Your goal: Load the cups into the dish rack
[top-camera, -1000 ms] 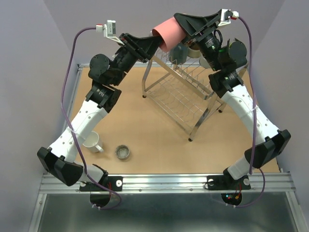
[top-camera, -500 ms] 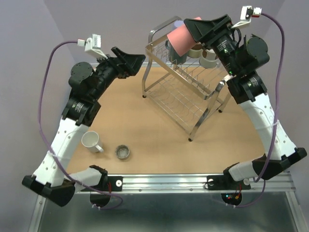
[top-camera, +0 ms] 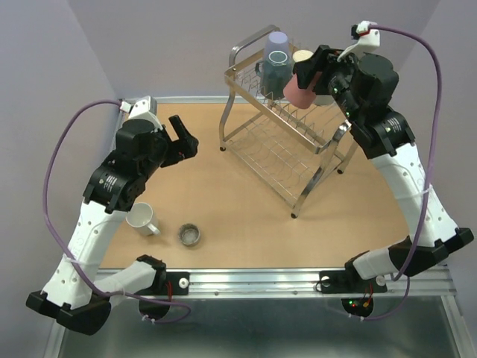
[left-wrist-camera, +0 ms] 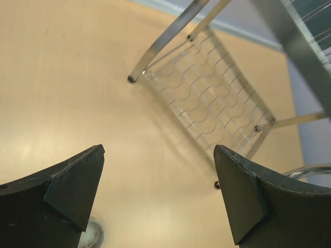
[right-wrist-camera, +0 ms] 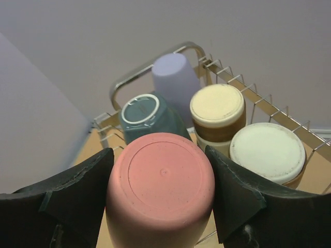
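Four upturned cups (right-wrist-camera: 217, 106) crowded the far upper tier of the dish rack (top-camera: 277, 160), so the pink cup (right-wrist-camera: 160, 175), clamped bottom-up in the right gripper (right-wrist-camera: 159, 201) close beside them, might knock a neighbour or topple if released askew, while the left gripper (left-wrist-camera: 158, 150) hung spread and empty.

Tan wooden tabletop (top-camera: 238, 212), aluminium rail (top-camera: 253, 282) along its near edge, plain lavender-grey walls (top-camera: 164, 45) behind
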`<state>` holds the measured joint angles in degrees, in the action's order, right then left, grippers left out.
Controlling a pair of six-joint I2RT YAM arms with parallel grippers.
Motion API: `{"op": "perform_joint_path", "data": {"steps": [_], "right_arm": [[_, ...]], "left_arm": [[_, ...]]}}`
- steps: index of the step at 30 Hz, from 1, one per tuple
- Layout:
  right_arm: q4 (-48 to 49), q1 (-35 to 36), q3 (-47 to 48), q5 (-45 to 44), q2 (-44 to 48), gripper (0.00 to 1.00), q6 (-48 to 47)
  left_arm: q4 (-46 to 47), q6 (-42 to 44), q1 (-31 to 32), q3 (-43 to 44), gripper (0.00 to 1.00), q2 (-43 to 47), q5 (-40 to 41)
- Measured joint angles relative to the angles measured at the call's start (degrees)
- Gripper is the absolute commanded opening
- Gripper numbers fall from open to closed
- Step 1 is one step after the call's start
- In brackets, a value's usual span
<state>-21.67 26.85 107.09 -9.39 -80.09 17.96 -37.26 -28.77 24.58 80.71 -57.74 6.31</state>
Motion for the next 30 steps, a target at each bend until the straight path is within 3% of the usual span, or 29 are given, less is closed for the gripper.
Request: {"op": "perform_joint_path", "data": {"steps": [19, 30], "right_arm": [[0.1, -0.2, -2.5, -7.8, -5.9, 0.00, -14.8], [13.0, -0.1, -9.8, -7.6, -5.5, 0.00, -17.6]], "left_arm": [[-4.6, -1.3, 0.0, -3.1, 0.92, 3.5, -1.1], [-5.9, -1.3, 0.0, -3.1, 0.90, 3.7, -1.3]]}}
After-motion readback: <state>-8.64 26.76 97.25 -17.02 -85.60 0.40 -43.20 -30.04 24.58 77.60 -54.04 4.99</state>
